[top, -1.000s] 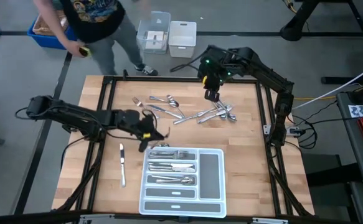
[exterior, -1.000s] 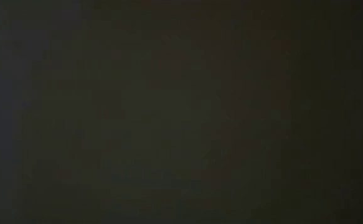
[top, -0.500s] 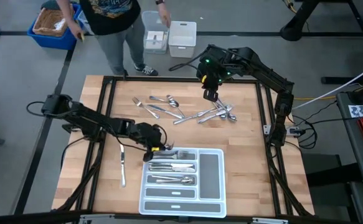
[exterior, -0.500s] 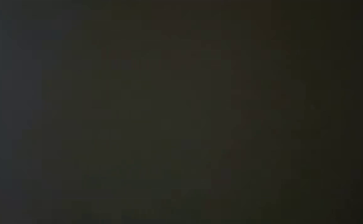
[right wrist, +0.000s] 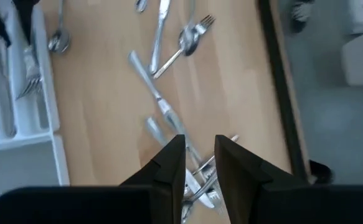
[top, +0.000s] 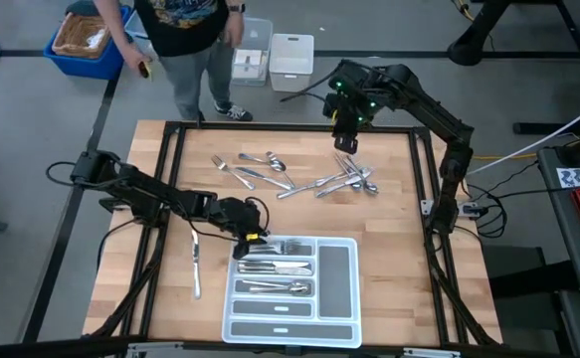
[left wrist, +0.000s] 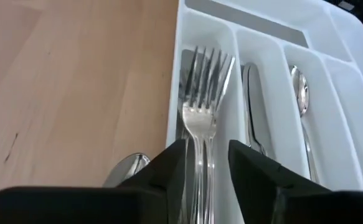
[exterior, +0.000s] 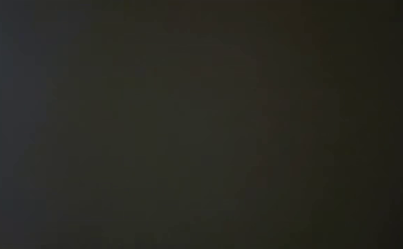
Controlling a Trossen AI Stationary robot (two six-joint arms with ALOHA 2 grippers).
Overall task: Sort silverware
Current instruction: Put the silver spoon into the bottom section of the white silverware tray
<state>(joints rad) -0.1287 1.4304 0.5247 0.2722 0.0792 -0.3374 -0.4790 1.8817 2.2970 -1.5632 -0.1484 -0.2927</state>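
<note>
The white tray (top: pixel 357 298) lies at the table's near middle. Its far compartment holds forks (left wrist: pixel 203 112), the two nearer than it knives and spoons. My left gripper (left wrist: pixel 207 162) is open at the tray's far left corner (top: pixel 253 239), one finger on either side of the fork handles lying in the compartment. More silverware (top: pixel 339 182) is scattered on the far half of the table. My right gripper (right wrist: pixel 200 155) hangs open high above it (top: pixel 347 147), with nothing between its fingers. The low view is dark.
A lone knife (top: pixel 196 264) lies on the wood left of the tray, and a spoon (left wrist: pixel 128 169) just outside the tray's far wall. A person (top: pixel 175 30) stands beyond the table's far left corner, near white bins (top: pixel 290 60) and a blue crate (top: pixel 76 40).
My left gripper has gone down and toward the table's near right, from the bare wood to the tray's far left corner, and has kept still there since. My right gripper has shifted a little toward the table's far right. The person has moved about behind the table.
</note>
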